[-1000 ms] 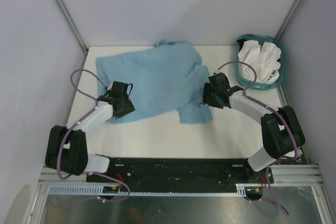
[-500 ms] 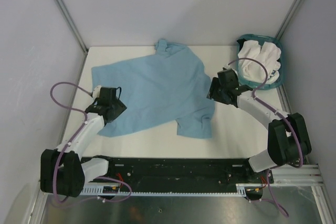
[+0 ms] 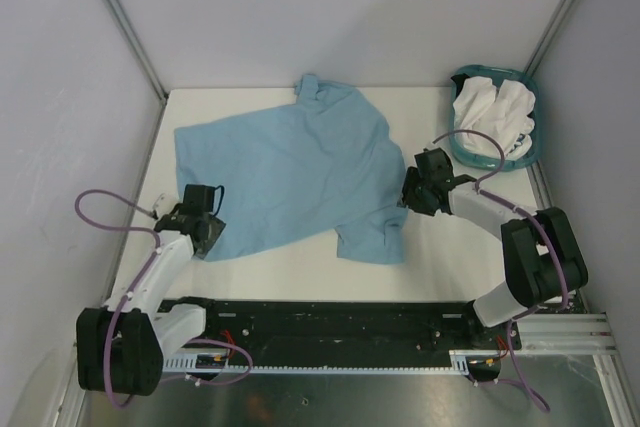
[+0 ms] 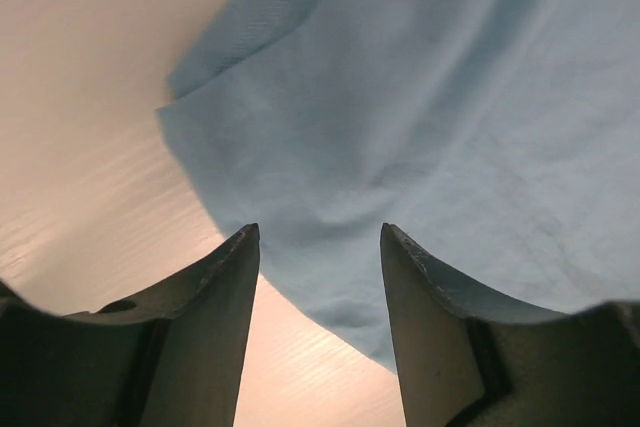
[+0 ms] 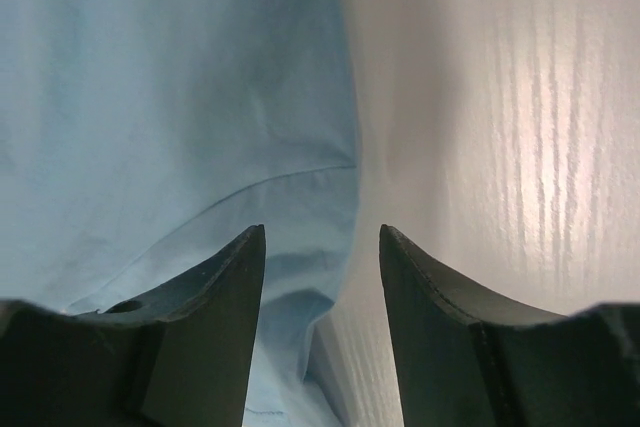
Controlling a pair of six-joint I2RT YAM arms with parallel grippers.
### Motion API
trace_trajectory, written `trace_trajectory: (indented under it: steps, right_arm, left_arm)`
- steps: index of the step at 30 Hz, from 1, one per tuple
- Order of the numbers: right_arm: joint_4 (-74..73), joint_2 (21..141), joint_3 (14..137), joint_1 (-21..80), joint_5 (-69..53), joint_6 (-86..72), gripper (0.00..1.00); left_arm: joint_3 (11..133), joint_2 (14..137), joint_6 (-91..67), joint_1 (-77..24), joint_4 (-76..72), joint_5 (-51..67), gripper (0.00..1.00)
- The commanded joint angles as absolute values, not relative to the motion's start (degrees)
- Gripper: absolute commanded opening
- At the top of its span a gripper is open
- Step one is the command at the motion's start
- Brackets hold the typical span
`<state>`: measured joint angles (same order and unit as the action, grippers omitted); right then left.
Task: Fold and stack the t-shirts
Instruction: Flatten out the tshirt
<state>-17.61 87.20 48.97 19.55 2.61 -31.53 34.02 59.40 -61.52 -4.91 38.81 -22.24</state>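
A light blue t-shirt (image 3: 295, 172) lies spread on the white table, its print not showing. My left gripper (image 3: 207, 236) is open and empty at the shirt's near left corner; the left wrist view shows that corner of the shirt (image 4: 420, 147) between and beyond the fingers (image 4: 225, 287). My right gripper (image 3: 411, 193) is open and empty at the shirt's right edge; the right wrist view shows the shirt's hem (image 5: 200, 117) running between the fingers (image 5: 420, 287). White t-shirts (image 3: 495, 115) lie bundled in the teal basket (image 3: 527, 155).
The teal basket stands at the table's back right corner. Grey walls and metal posts close in the table on three sides. Bare white table (image 3: 300, 267) shows in front of the shirt. Purple cables loop off both arms.
The left gripper has drawn back toward the near edge, down and left. The shirt now lies flatter, shifted slightly left.
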Motion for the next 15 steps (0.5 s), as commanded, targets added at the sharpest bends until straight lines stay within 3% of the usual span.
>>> trace_trajectory:
  steps: [1,15]
  right_arm:
    - [-13.0,89.2,48.9,18.9,-0.1,-31.8,0.53]
    - [-10.6,90.3,47.6,17.3,-3.2,-31.3,0.52]
  left_arm:
    - [31.8,57.6,-68.6,-2.2,44.7,-27.3,0.56]
    - [27.7,61.7,-72.9,4.7,44.7,-30.6,0.52]
